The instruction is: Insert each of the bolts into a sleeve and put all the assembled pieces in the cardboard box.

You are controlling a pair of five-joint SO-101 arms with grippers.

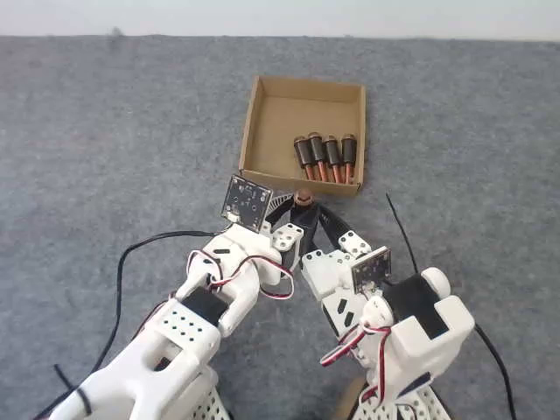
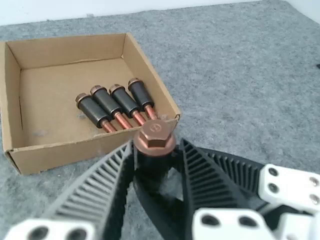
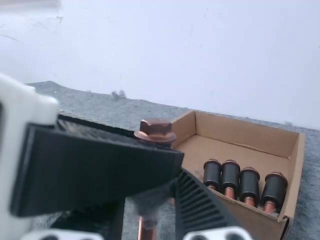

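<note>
Sleeve (image 2: 150,167) mostly hidden between left claw (image 2: 157,146) fingers (image 2: 107,180); bolt (image 2: 155,135) shank largely concealed; left arm (image 1: 175,341) cut by high view's edge.

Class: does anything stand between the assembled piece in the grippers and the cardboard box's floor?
Only the cardboard box's near wall, just beyond the assembled piece; it would likely need lifting over. The four finished pieces lie just inside it.

The table (image 1: 105,131) is covered with a grey, felt-like cloth that reaches to the upper edge of the high view, where a white wall begins. The cardboard box (image 1: 249,131) stands directly on it, a little above the centre of the frame, with its open side up. A black cable (image 1: 118,289) lies on the cloth at the lower left, and a thinner black cable (image 1: 402,229) lies at the right of centre.
</note>
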